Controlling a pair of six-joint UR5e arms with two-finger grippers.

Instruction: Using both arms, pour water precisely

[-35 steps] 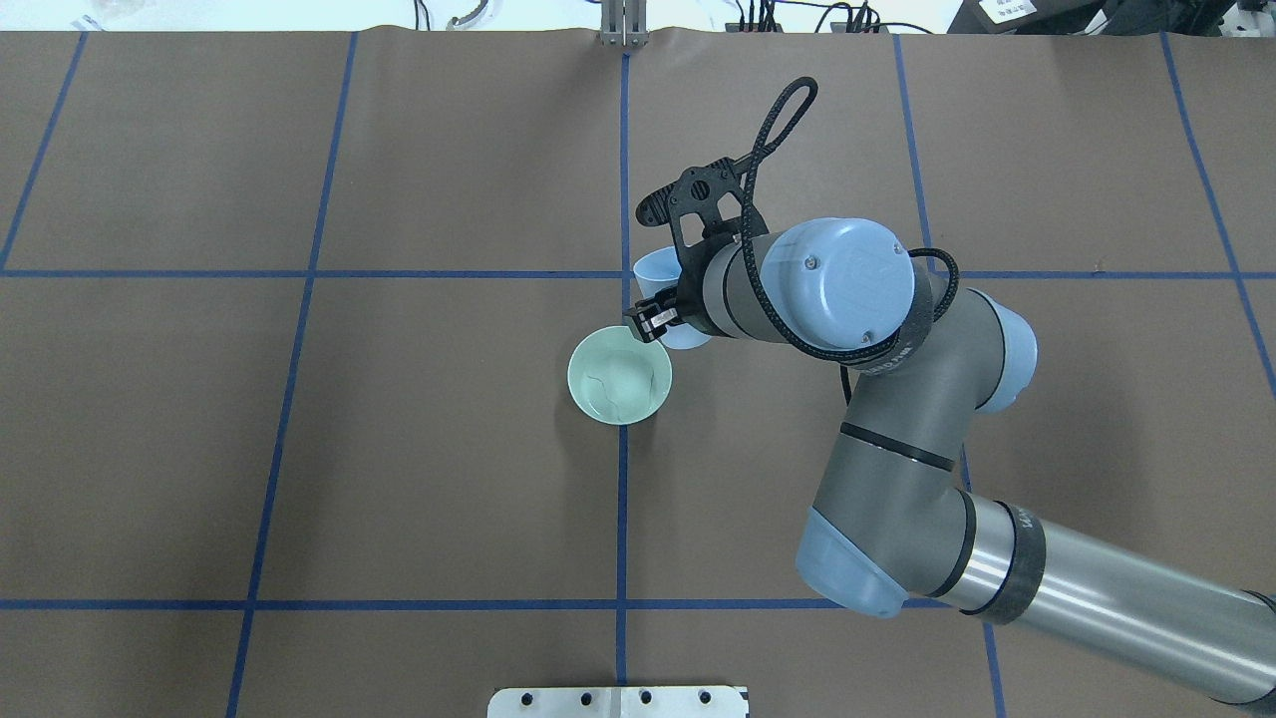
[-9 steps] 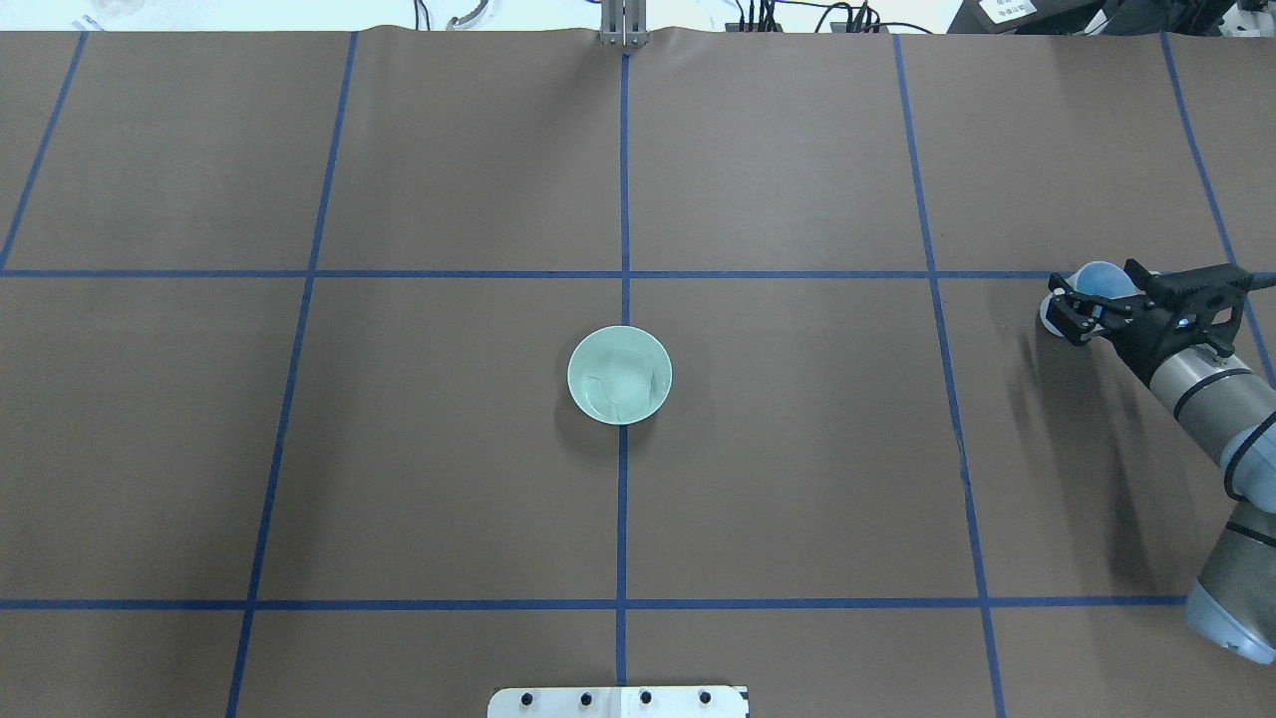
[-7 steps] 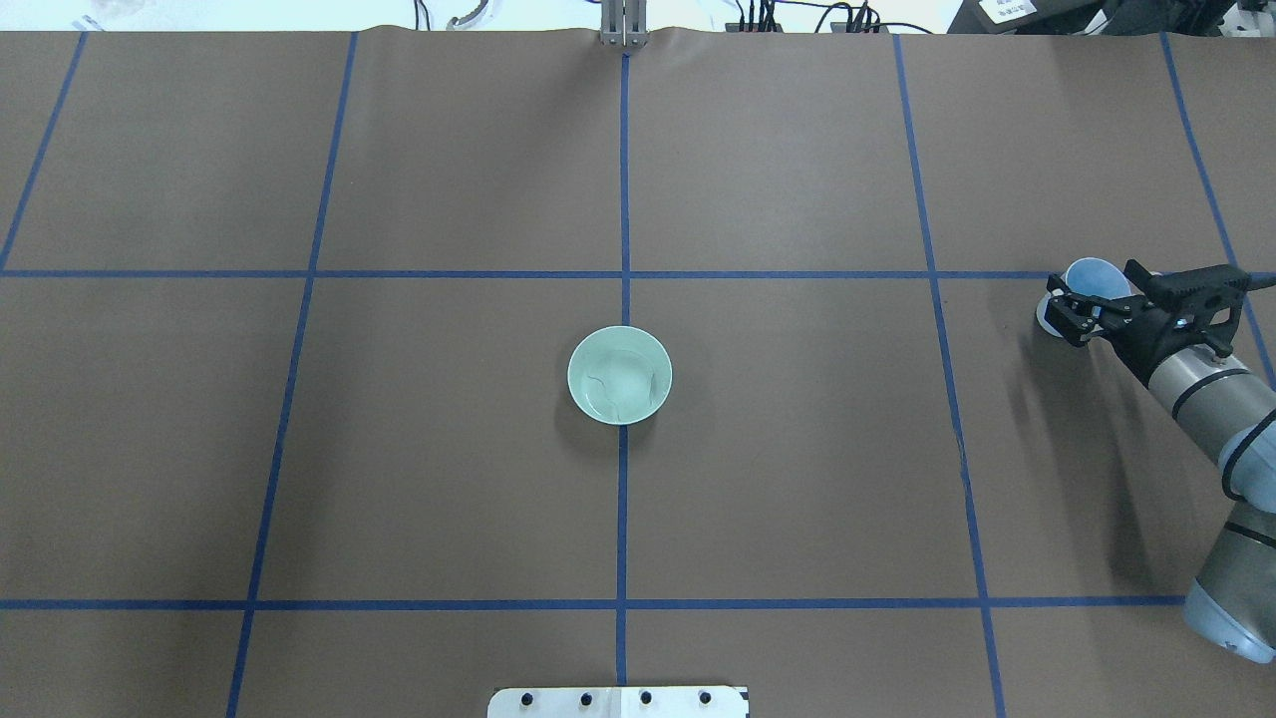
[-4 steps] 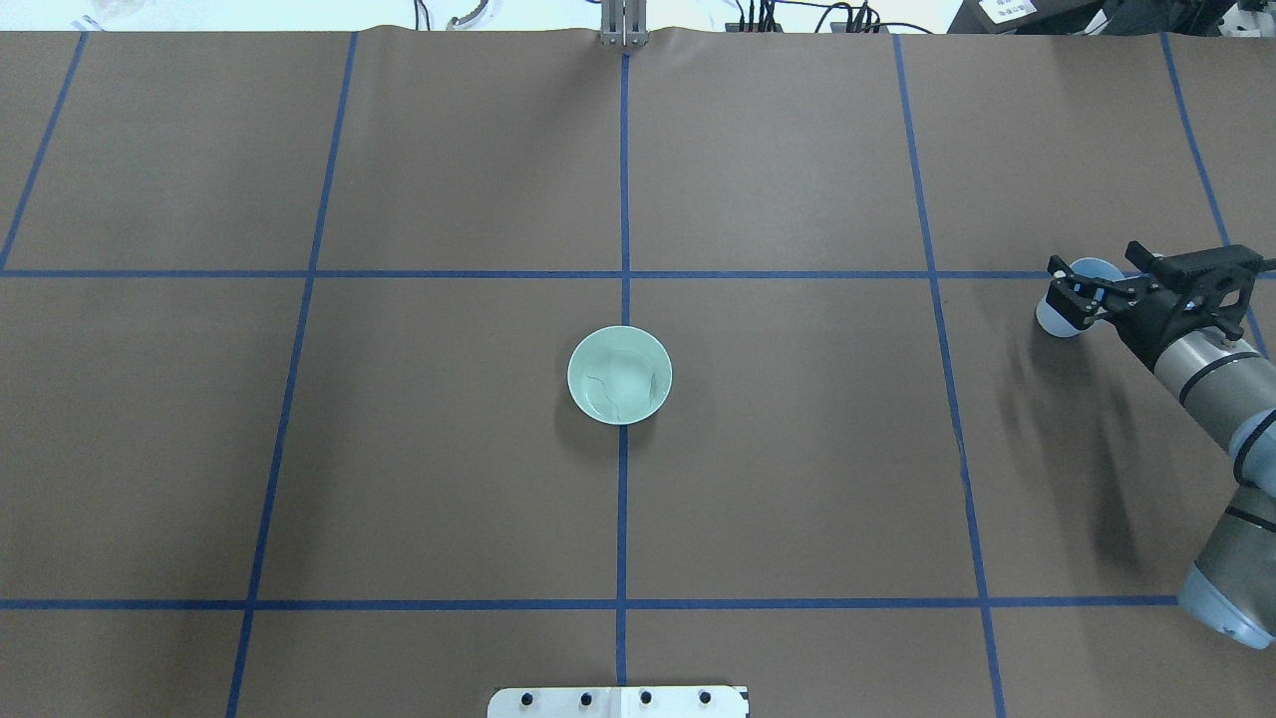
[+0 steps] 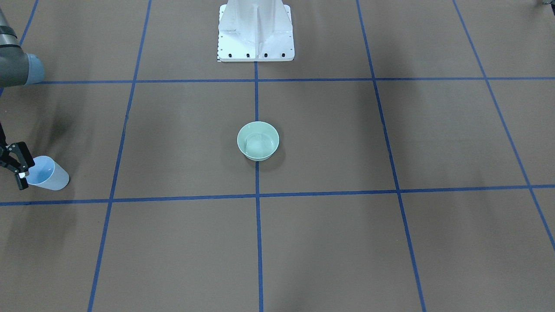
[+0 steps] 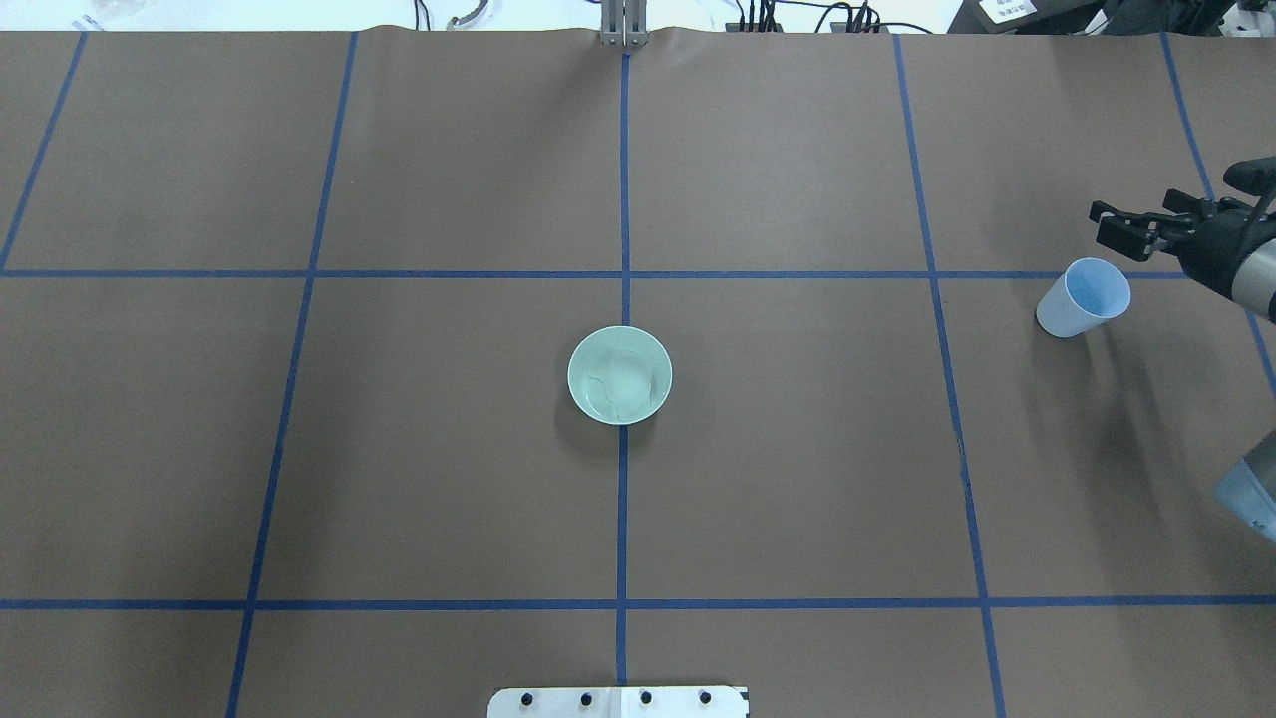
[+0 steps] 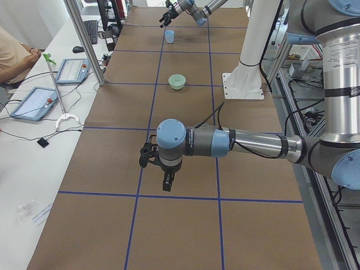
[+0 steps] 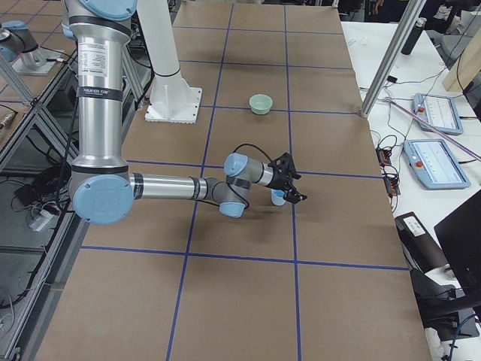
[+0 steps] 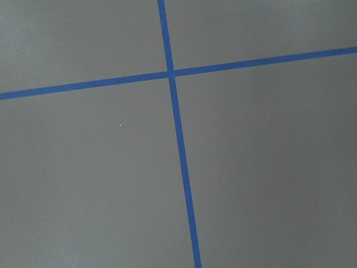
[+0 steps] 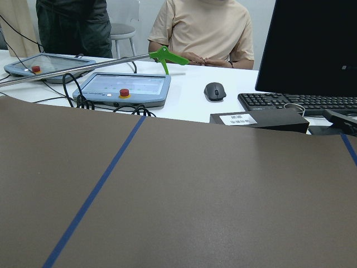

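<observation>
A pale green bowl (image 6: 619, 375) with water in it sits at the table's centre, also in the front view (image 5: 258, 140). A light blue cup (image 6: 1084, 296) stands upright on its own at the table's right side, also in the front view (image 5: 47, 174). My right gripper (image 6: 1105, 227) is open and empty, raised just beyond the cup and clear of it; it also shows at the front view's left edge (image 5: 22, 170). My left gripper (image 7: 167, 184) shows only in the exterior left view, high over bare table far from the bowl; I cannot tell whether it is open or shut.
The brown table cover carries a blue tape grid (image 6: 624, 273). The white pedestal base (image 5: 256, 30) stands at the robot's edge. Tablets (image 10: 122, 86), a keyboard and seated people are beyond the table's right end.
My right gripper carried the blue cup from above the bowl to the table's right side, set it down, let go and rose away from it. The bowl has not moved.
</observation>
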